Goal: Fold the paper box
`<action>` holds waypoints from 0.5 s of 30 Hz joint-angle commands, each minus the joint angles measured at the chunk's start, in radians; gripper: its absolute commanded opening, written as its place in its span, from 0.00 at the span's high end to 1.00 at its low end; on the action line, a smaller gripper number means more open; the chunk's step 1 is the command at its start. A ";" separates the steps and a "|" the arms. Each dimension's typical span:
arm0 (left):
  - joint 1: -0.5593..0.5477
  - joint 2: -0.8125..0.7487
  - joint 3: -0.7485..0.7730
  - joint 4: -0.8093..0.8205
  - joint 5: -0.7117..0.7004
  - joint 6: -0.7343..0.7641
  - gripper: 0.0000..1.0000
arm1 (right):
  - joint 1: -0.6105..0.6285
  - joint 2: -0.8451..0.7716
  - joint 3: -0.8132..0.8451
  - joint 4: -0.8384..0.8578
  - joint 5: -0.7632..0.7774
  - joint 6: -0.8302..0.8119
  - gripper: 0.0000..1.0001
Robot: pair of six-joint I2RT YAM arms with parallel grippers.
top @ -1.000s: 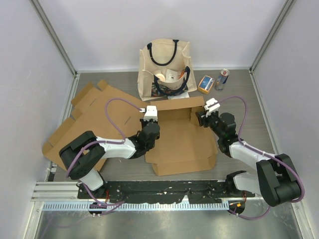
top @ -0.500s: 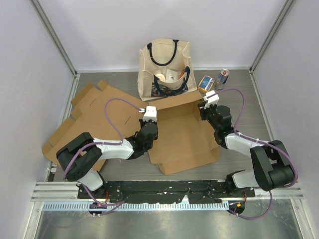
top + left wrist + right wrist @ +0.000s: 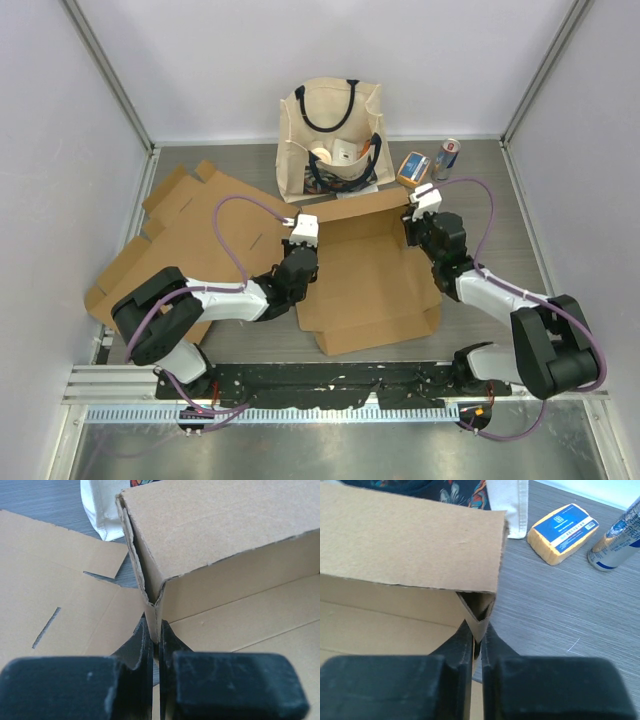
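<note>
Bag (image 3: 333,140) behind paper box (image 3: 365,275), flat cardboard (image 3: 185,235) to its left, sponge (image 3: 413,168) and can (image 3: 446,159) behind-right.

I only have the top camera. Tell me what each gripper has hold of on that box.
Observer: The left wrist view shows the left gripper pinched shut on the paper box, at the folded corner where its raised back wall ends.
Operator: Now give me the right side.
Observer: The right gripper grips the opposite corner, its fingers closed on a small fold of cardboard.
Operator: Check whether that fold lies flat.
Observer: It does not. Just above the grip, the fold gapes open in a hollow triangle.
</note>
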 commanded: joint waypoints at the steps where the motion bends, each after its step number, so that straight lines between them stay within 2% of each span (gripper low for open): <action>1: -0.039 0.002 0.006 0.053 0.109 0.025 1.00 | 0.015 0.063 0.082 -0.026 -0.027 0.023 0.99; 6: -0.045 -0.073 0.062 -0.055 0.115 -0.009 1.00 | 0.018 0.074 0.098 -0.100 -0.031 0.035 0.98; 8: -0.045 -0.095 0.081 -0.088 0.114 -0.014 1.00 | 0.018 0.050 0.075 -0.063 -0.043 0.079 0.72; 10: -0.045 -0.094 0.086 -0.102 0.103 -0.012 1.00 | 0.016 0.007 0.059 -0.037 -0.049 0.118 0.50; 13: -0.045 -0.078 0.083 -0.116 0.088 -0.014 1.00 | 0.016 -0.033 0.055 -0.003 -0.072 0.127 0.45; 15: -0.045 -0.068 0.087 -0.139 0.072 -0.035 1.00 | 0.018 -0.049 0.044 0.032 -0.086 0.126 0.45</action>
